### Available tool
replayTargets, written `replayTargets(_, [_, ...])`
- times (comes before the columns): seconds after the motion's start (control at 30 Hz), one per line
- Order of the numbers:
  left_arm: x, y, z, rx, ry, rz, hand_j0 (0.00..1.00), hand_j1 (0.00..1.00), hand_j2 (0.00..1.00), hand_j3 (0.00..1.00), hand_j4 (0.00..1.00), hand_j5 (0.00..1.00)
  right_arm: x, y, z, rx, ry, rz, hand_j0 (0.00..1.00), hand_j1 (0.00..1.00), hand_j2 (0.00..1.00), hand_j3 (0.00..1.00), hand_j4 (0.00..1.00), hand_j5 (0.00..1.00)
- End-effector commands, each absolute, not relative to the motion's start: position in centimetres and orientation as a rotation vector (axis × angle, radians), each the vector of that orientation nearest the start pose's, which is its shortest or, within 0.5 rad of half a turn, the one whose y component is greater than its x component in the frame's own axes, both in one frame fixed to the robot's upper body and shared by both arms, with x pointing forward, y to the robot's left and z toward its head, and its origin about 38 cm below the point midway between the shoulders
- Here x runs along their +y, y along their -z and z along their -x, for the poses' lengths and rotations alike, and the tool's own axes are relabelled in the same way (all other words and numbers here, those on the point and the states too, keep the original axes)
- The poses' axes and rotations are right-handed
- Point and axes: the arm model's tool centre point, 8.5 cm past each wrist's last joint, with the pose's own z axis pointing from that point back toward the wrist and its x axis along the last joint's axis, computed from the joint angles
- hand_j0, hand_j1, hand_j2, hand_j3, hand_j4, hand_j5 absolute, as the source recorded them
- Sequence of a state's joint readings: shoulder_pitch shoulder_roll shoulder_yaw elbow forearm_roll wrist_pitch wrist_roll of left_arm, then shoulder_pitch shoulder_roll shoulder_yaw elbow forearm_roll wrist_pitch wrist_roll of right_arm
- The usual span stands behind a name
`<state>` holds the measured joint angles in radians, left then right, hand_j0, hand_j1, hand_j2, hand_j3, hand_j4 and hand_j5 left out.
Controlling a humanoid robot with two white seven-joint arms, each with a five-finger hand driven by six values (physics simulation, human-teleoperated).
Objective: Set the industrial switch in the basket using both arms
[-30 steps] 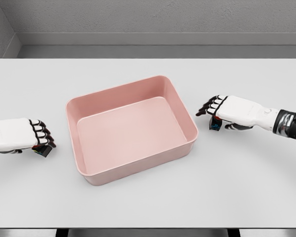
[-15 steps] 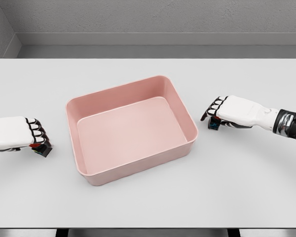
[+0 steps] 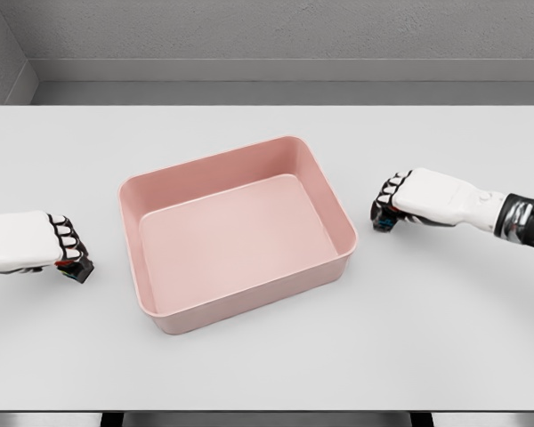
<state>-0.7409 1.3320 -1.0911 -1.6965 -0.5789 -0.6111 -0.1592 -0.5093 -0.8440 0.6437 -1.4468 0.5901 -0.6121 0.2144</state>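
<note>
At far left, our left hand [image 3: 31, 242] curls its fingers over a small dark block-shaped switch with red trim [image 3: 78, 268] resting on the pale grey surface [image 3: 267, 365]. We judge the grip shallow: lifting could let the switch slip out. The empty pink plastic basket [image 3: 343, 255] sits in the middle, with open room on both sides; its raised rim could catch a low carry. At right, our right hand [image 3: 423, 197] closes on a second small dark switch with a blue face [image 3: 383, 221], near the basket's right wall. Both hands lie well clear of the surface's edges.
</note>
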Motion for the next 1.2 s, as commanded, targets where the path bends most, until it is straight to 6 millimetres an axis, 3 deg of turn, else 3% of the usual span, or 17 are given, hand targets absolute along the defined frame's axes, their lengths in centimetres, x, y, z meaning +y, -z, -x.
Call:
replayTargets(0.0, [38.1, -20.6, -33.9, 1.439, -3.185, 0.620, 0.72, 0.72, 0.72, 0.72, 0.72, 0.72, -31.1, -17.3, -41.3, -1.506, -2.062, 0.511, 0.53, 0.53, 0.53, 0.53, 0.53, 0.53])
replayTargets(0.2, [37.9, -20.5, -34.0, 1.432, -3.183, 0.619, 0.68, 0.68, 0.68, 0.68, 0.68, 0.68, -31.1, -17.3, -41.3, -1.504, -2.065, 0.513, 0.52, 0.52, 0.52, 0.52, 0.52, 0.52])
replayTargets(0.4, [37.7, -20.3, -34.0, 1.435, -3.179, 0.612, 0.63, 0.63, 0.63, 0.63, 0.63, 0.63, -30.9, -18.9, -41.8, -1.536, -2.069, 0.545, 0.51, 0.51, 0.51, 0.51, 0.51, 0.51])
replayTargets(0.83, [37.2, -19.7, -33.9, 1.439, -3.181, 0.577, 0.48, 0.48, 0.48, 0.48, 0.48, 0.48, -29.8, -20.3, -41.5, -1.587, -2.092, 0.556, 0.48, 0.48, 0.48, 0.48, 0.48, 0.48])
replayTargets(1.17, [37.6, -20.7, -34.3, 1.443, -3.168, 0.620, 0.46, 0.46, 0.46, 0.46, 0.46, 0.46, -29.7, -22.5, -41.6, -1.639, -2.081, 0.583, 0.48, 0.48, 0.48, 0.48, 0.48, 0.48])
